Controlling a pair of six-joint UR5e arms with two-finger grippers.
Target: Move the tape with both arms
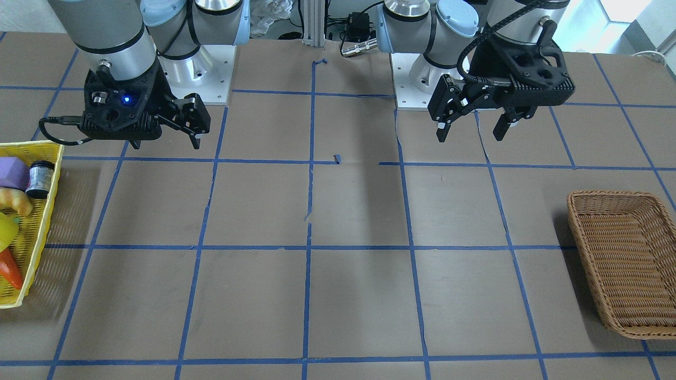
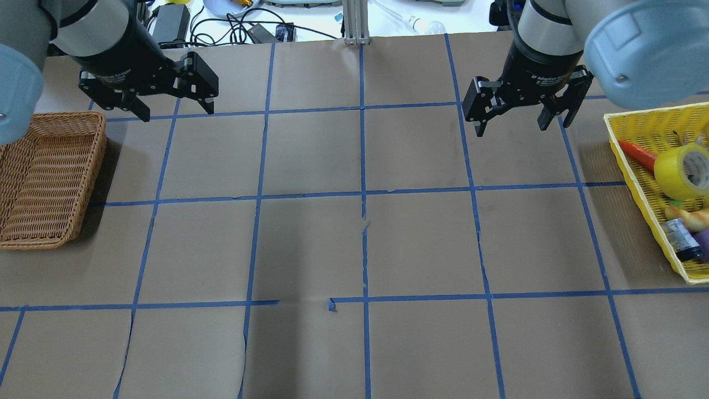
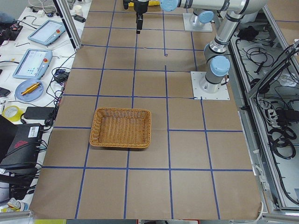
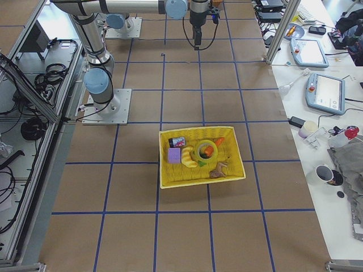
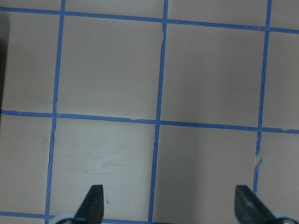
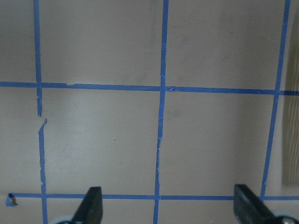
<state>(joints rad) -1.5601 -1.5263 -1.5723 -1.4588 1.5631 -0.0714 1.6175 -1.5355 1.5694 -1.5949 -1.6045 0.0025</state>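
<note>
There is one tape (image 2: 682, 172). It lies in the single yellow mesh basket (image 2: 656, 213) at the edge of the surface (image 2: 310, 244) on the robot's right, among a few other small things: an orange-red carrot-like piece (image 2: 637, 155), a small dark bottle (image 2: 678, 238) and a purple block (image 2: 703, 241). One wicker basket (image 2: 50, 177) sits at the opposite edge, on the robot's left.

There are two claws. The left claw (image 2: 177, 112) has its fingers spread wide with nothing between them, and it touches nothing. The right claw (image 2: 510, 128) is spread just as wide, also holds nothing, and is well apart from the tape. In both wrist views only bare surface and blue grid lines show between the fingertips.

The left arm (image 2: 99, 33) and right arm (image 2: 548, 33) each hang above the surface with their claws pointing down, close to the edge where their bases stand.
</note>
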